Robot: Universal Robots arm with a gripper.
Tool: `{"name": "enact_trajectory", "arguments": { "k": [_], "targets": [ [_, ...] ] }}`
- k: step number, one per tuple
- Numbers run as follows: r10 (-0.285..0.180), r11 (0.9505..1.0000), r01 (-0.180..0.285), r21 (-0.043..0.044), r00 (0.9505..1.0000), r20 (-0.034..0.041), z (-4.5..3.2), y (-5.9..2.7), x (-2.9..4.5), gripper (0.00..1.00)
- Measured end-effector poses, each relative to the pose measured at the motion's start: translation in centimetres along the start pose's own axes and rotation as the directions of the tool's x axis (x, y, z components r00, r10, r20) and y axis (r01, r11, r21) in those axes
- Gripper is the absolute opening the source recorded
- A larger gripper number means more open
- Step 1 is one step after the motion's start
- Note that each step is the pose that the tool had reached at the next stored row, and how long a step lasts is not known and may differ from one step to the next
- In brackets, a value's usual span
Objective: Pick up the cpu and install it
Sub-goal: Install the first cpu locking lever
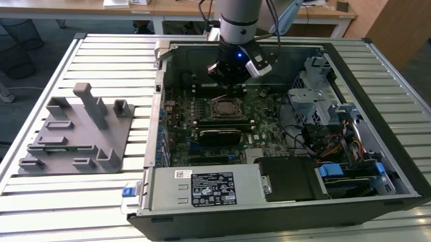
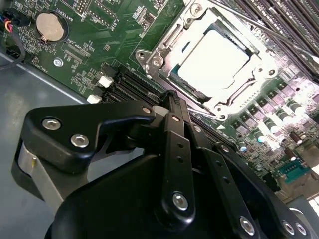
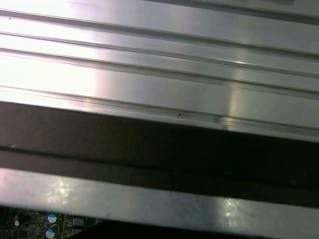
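The cpu (image 2: 213, 62), a flat square chip with a shiny silver-white top, lies inside the metal socket frame (image 2: 164, 50) on the green motherboard (image 2: 94, 35). In the exterior view the socket (image 1: 225, 107) sits mid-board inside the open computer case (image 1: 377, 166). My gripper (image 1: 233, 88) hangs just above the board, slightly behind the socket. Seen in the second wrist view, my gripper (image 2: 169, 97) is black and its fingers (image 2: 175, 149) meet at a narrow tip with nothing between them. That tip is beside the socket frame's edge, apart from the chip.
A grey plastic fixture (image 1: 74, 136) stands on the ribbed metal table (image 1: 101, 55) at the exterior view's left. A black heatsink block (image 1: 219, 135), a power supply (image 1: 202, 189), drive cages (image 1: 316, 96) and cables crowd the case. The first wrist view faces the case's metal wall (image 3: 159, 204).
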State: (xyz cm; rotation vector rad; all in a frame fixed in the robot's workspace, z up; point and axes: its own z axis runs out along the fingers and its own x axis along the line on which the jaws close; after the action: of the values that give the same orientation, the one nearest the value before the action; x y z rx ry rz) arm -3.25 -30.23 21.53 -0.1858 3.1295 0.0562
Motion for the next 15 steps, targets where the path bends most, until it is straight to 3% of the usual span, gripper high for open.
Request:
{"name": "enact_trajectory", "arguments": {
  "k": [15],
  "targets": [
    [0.0,1.0,0.0,0.0,1.0,0.0,1.24,-0.1,-0.54,0.11]
  ]
}}
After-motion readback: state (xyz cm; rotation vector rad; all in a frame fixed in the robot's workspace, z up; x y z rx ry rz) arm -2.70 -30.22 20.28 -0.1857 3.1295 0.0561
